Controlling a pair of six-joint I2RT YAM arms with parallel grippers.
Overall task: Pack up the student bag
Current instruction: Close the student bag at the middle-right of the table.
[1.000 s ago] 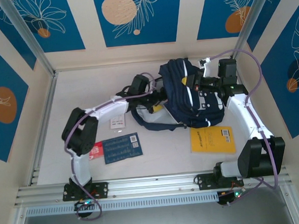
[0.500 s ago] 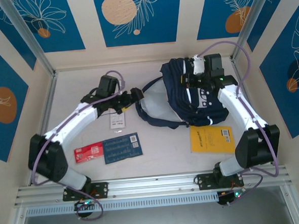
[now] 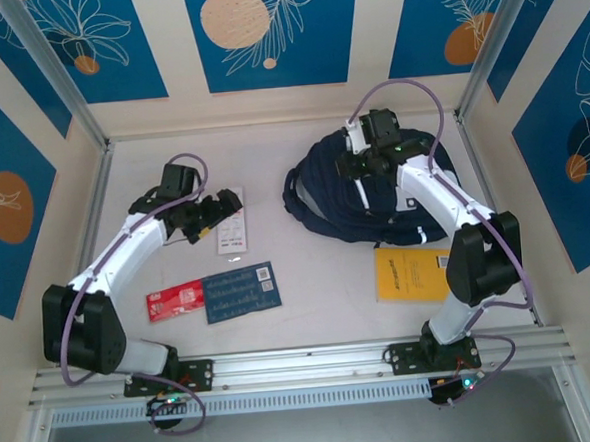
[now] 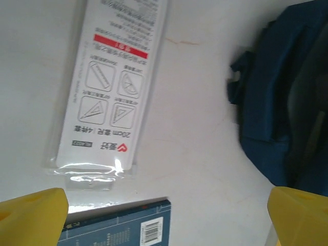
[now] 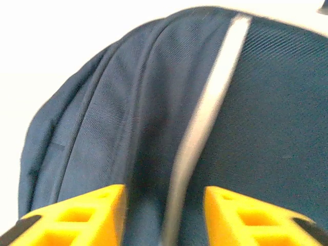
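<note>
the student bag lies on the table at the far right, its long axis running left to right in the top view. the right gripper hangs over the bag's far upper edge. in the right wrist view its fingers stand partly apart, with navy fabric and a white stripe in the gap; no fold is seen pinched.

the left gripper is spread wide and holds nothing. the ruler set pack lies flat just on its near side, well apart from the bag, which lies to this gripper's right. the pack's long axis runs near to far, so the line between the fingertips crosses its short width. the pack sits left of centre between them.

judgement: the left arm is the nearer one for this pack; a small sideways correction is needed before descent. whether the bag's mouth is open cannot be told.
</note>
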